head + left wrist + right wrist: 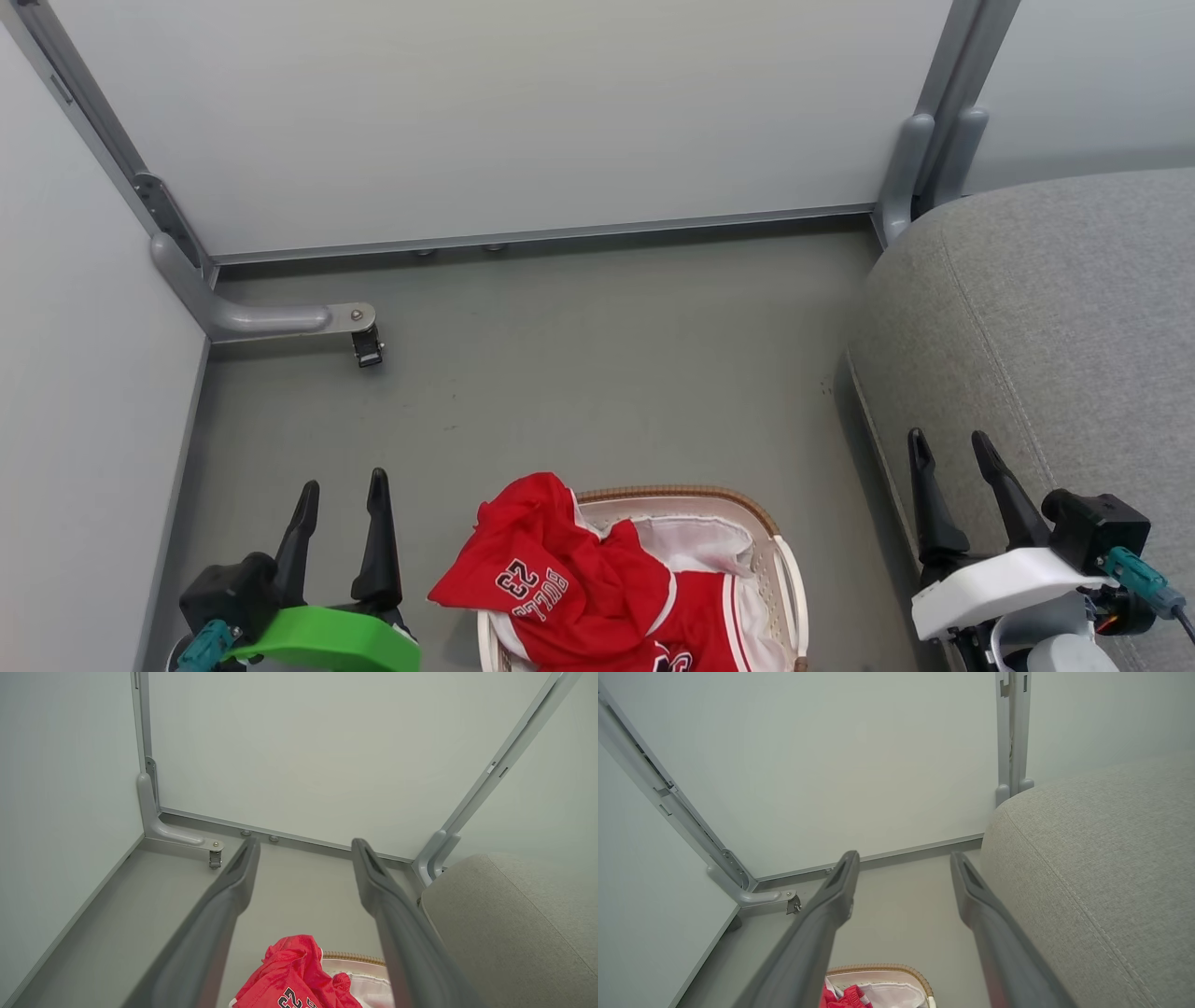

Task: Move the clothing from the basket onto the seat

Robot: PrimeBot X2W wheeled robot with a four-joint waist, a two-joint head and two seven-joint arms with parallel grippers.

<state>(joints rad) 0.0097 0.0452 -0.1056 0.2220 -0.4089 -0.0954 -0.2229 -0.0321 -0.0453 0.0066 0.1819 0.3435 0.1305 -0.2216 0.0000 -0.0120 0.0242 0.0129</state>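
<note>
The seat (1055, 308), a broad light grey woven-fabric cushion with rounded edges and a stitched seam, rises at the right of the smooth grey floor (579, 373). Beside it on the floor stands the oval cream plastic basket (789, 569), perforated, brown-rimmed, white-lined, holding the crumpled red clothing (560, 588), which spills over its left rim. Left gripper (343, 481) and right gripper (948, 436) hover with tapered dark fingers spread, grasping nothing

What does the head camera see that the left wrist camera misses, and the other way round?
Of the two, the head view alone has the right gripper, open, and the left gripper's green mount. The left wrist view alone has a close look along the left gripper's open fingers. Both have the red clothing in the basket, the seat and the floor bracket.
</note>
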